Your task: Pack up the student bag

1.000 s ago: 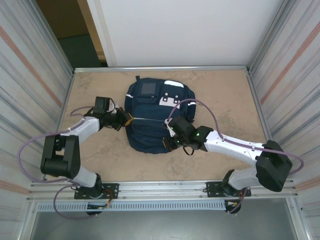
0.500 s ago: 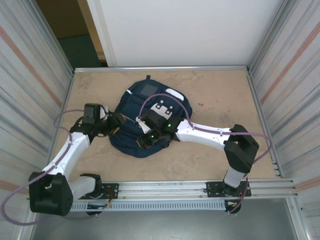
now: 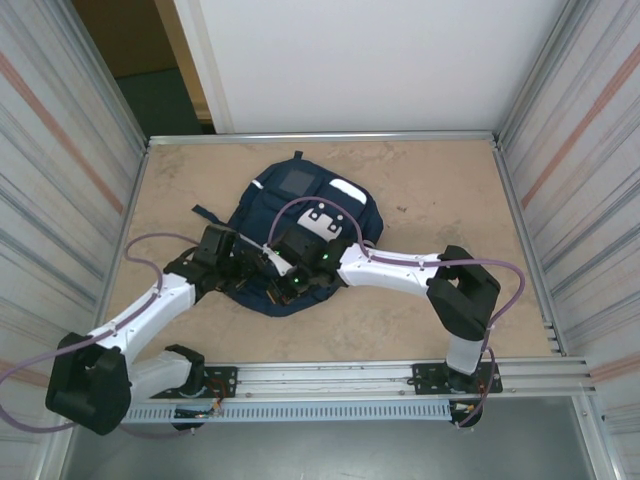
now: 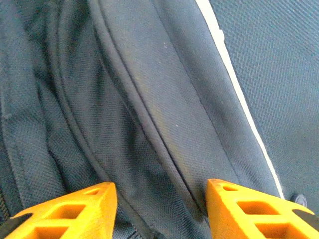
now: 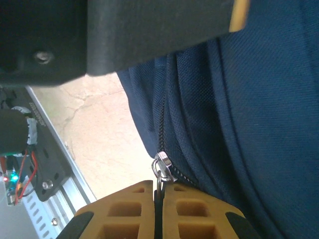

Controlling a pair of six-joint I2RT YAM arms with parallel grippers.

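nearest the viewer, the aluminium rail (image 3: 330,378) carries both arm bases, and from it both arms reach in to the near rim of the student bag (image 3: 320,205). the bag lies flat on the sandy table (image 3: 440,190), about mid-table and a little left, with its white patches facing up.

at that near rim the right gripper (image 5: 157,195) has its jaws pressed fully together on the small metal zipper pull (image 5: 160,168). the zipper track (image 5: 162,127) runs away from the fingers along a fold of navy cloth. just beside it, the left gripper (image 4: 158,191) stands partly open over a piped seam and slack folds of the same fabric, with nothing pinched between its pads. whether its tips touch the cloth cannot be told.

the step in hand looks like running the slider along the track. which way it must travel cannot be judged from here. to do it well, the right arm should draw low and in line with the teeth, following the curve of the rim rather than lifting. the pull is slim and could slip from the pads. the left gripper would best close on the fabric close behind the slider and hold it taut against the pull, since the loose folds could bunch or catch in the teeth.

beyond the bag, the table runs back to a white wall panel (image 3: 380,60).
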